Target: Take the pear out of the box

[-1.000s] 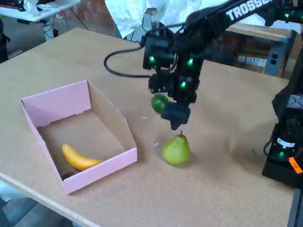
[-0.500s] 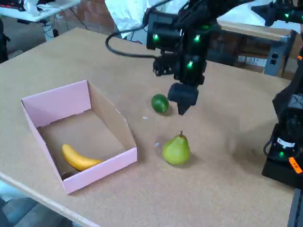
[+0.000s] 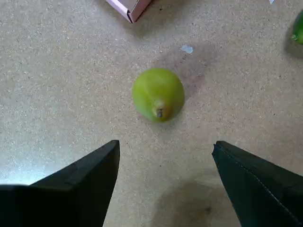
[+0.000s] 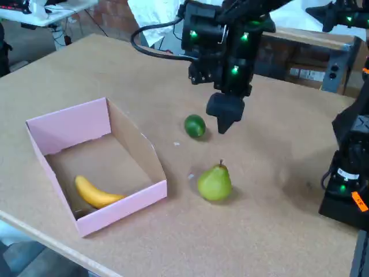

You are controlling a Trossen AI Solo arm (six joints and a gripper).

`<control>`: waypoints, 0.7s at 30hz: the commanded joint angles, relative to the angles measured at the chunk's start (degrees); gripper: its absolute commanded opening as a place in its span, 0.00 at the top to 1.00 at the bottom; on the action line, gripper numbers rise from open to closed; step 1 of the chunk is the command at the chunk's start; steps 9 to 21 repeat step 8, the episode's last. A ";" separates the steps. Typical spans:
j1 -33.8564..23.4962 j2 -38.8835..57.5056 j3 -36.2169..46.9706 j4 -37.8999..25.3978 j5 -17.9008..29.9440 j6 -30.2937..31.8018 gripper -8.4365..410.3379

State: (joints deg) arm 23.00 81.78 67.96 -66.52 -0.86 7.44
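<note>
The yellow-green pear stands upright on the table, to the right of the box and outside it. The pink box holds a banana. My gripper hangs well above the pear and a little to the right of it, fingers apart and empty. In the wrist view the pear sits on bare table ahead of the open gripper, stem end toward the camera, and a corner of the box shows at the top edge.
A dark green lime lies on the table behind the pear, left of the gripper; its edge shows in the wrist view too. Another arm's black base stands at the right. The table's front edge runs along the bottom left.
The gripper has risen straight up from just over the pear's stem and drawn back. The pear stays standing on the table where it was.
</note>
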 commanded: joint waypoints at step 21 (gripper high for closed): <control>0.00 -0.02 0.00 0.33 -0.17 0.02 0.33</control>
